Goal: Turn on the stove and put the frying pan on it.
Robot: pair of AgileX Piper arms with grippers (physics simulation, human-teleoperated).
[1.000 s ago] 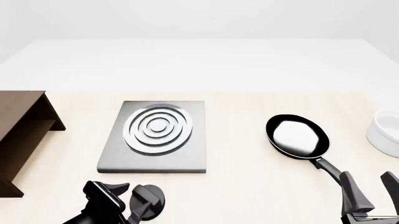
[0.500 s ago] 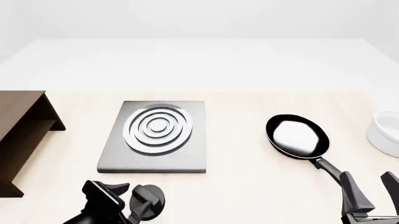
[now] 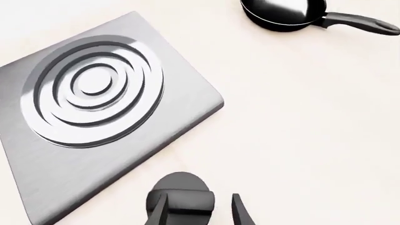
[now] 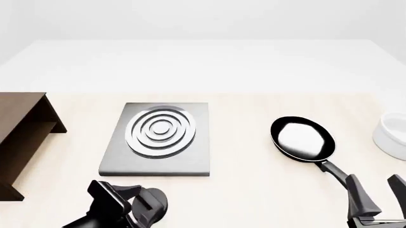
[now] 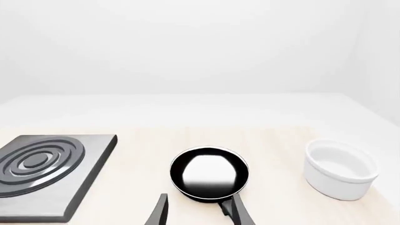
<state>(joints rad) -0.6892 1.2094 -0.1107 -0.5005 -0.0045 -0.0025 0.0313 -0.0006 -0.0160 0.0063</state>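
Observation:
The stove (image 4: 159, 140) is a grey square slab with silver rings, left of the table's middle; it also shows in the left wrist view (image 3: 93, 108). Its black round knob (image 4: 159, 203) sits just in front of it. My left gripper (image 4: 140, 199) is open and straddles the knob (image 3: 181, 194), with a gap beside one finger. The black frying pan (image 4: 303, 137) lies to the right, its handle pointing toward my right gripper (image 4: 379, 194). That gripper is open, just short of the handle's end. In the right wrist view the pan (image 5: 209, 173) lies ahead of the gripper (image 5: 200, 213).
A dark brown wooden cabinet (image 4: 22, 137) stands at the left edge. A white bowl (image 4: 390, 135) sits at the far right, beside the pan, and shows in the right wrist view as well (image 5: 340, 168). Bare table lies between stove and pan.
My left gripper has shifted slightly right and turned a little over the knob. The right arm, pan and stove have not moved.

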